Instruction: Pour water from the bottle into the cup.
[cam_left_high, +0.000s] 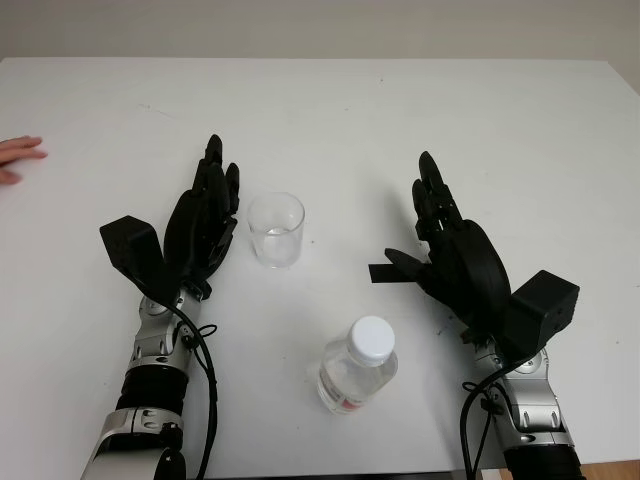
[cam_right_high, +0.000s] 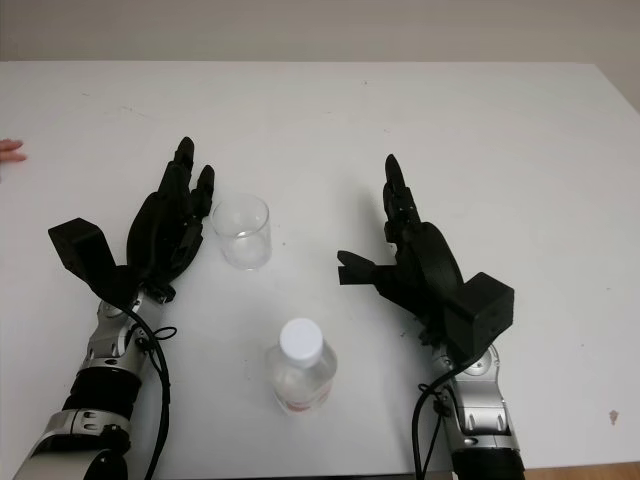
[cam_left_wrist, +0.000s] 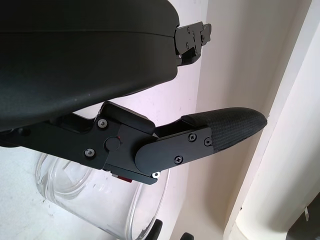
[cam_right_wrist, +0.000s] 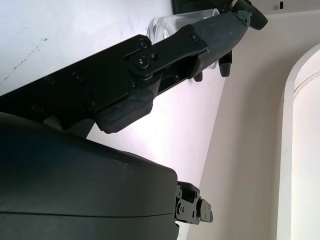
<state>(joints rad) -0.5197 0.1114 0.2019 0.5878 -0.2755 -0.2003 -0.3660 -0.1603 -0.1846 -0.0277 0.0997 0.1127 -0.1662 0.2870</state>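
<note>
Bottle of clear plastic with a white cap (cam_left_high: 358, 368) stands upright on the white counter (cam_left_high: 520, 130), nearer the empty, open right robot hand (cam_left_high: 452, 250) than the open left robot hand (cam_left_high: 203, 222) beside the clear plastic cup (cam_left_high: 276, 229)

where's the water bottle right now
In the left eye view, the bottle stands upright on the white table near the front edge, between the arms, nearer than the empty cup and beside the open right hand.

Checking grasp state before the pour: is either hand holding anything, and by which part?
Nothing is held. The left hand is open beside the cup, the right hand is open further right, and the capped bottle stands untouched between the arms.
</note>
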